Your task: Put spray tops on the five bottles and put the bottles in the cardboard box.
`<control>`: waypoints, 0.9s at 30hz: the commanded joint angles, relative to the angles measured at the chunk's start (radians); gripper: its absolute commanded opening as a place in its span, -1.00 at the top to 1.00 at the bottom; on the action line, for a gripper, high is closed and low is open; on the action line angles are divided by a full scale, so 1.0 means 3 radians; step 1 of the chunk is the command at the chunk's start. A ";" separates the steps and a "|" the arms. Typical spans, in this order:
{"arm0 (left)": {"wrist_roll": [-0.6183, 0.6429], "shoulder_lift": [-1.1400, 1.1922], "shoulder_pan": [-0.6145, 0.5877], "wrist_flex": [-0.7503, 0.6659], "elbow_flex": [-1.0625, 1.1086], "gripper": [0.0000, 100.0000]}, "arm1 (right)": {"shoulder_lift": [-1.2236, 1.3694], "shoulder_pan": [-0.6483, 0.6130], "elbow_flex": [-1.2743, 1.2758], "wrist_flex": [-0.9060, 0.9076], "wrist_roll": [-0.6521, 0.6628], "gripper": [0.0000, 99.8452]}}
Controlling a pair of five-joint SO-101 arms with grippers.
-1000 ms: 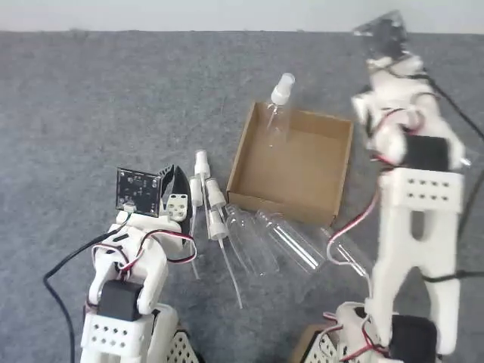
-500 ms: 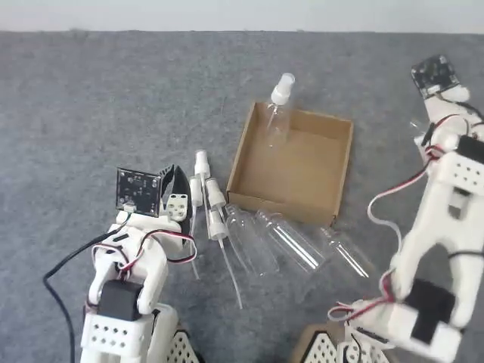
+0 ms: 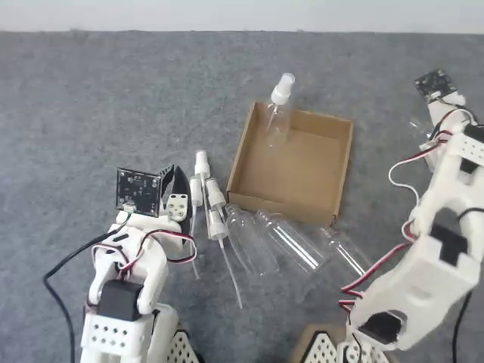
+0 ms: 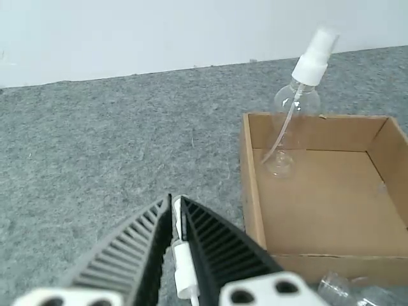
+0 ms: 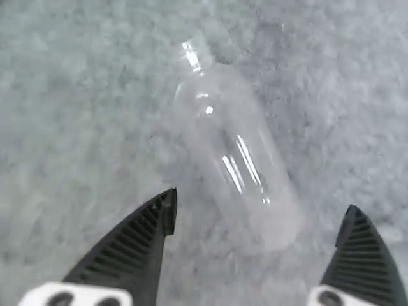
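Right gripper (image 5: 260, 201) (fingers wide apart) now over bottle (image 5: 233, 153)

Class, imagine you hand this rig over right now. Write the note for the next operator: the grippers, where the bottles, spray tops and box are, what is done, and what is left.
Left gripper: shut and empty.
Right gripper: open over a topless bottle lying on the table.
Done: one capped bottle stands in the cardboard box.
Three other topless bottles lie in front of the box, and loose spray tops lie beside it.
Left: cap four bottles and box them.
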 commanded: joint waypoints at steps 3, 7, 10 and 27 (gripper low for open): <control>-0.0026 -0.0036 -0.0010 -0.0107 -0.0013 0.98 | 0.0355 0.0028 -0.0644 -0.0105 0.0026 0.33; -0.0026 -0.0041 -0.0015 -0.0107 -0.0013 0.98 | 0.0667 0.0028 -0.0910 -0.0095 0.0026 0.33; -0.0026 -0.0041 -0.0015 -0.0107 -0.0013 0.98 | 0.0867 0.0043 -0.1008 -0.0069 0.0026 0.34; -0.0005 -0.0026 -0.0026 -0.0107 -0.0018 0.98 | 0.0969 0.0176 -0.1048 0.0785 0.0026 0.86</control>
